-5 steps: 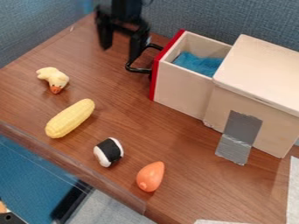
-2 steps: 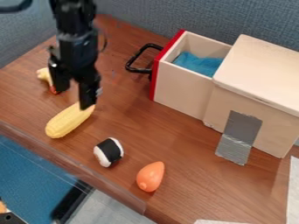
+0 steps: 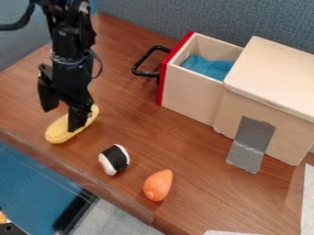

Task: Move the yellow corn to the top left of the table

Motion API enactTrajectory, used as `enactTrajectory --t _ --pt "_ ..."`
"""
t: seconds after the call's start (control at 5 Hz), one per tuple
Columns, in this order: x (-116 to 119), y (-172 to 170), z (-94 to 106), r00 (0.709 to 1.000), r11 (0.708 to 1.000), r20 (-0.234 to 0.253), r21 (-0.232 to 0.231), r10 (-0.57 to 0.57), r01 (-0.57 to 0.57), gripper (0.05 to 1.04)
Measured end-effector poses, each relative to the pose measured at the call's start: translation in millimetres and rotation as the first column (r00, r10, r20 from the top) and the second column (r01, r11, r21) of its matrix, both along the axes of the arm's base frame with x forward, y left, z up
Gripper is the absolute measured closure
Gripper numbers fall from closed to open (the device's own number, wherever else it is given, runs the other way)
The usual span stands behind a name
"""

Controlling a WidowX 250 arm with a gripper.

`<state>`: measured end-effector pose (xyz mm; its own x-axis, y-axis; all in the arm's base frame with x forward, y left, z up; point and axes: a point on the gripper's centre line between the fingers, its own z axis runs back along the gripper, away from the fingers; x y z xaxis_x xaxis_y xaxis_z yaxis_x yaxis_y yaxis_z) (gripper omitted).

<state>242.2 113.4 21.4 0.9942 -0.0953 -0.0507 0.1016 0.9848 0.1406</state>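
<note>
The black, jointed robot arm (image 3: 69,34) has angular segments with pale glints. A thick black cable (image 3: 19,24) and a thinner dark cable (image 3: 100,69) curve beside it. The black gripper (image 3: 62,120) has two blocky fingers.

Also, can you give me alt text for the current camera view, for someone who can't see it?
Open black gripper down at a yellow toy corn cob on the left of a wooden table. Nearby lie a toy sushi roll and an orange teardrop-shaped toy; at right, a pale wooden box with its red-fronted drawer out.
</note>
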Motion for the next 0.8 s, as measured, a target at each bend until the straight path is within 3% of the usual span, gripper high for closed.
enactTrajectory --t 0.2,0.4,0.6,0.8 --pt "-2.3 -0.3 -2.9 0.999 1.0 -0.041 0.006 0.028 -0.028 0.1" --pt "-3.1 -0.3 -6.5 0.989 0.996 -0.125 -0.007 0.082 -0.084 0.198" --pt "-5.8 -1.7 -7.3 0.973 0.995 -0.211 -0.029 0.091 -0.1 0.492" --pt "-4.6 -1.4 -6.0 0.967 0.993 -0.23 -0.03 0.108 -0.118 0.571"
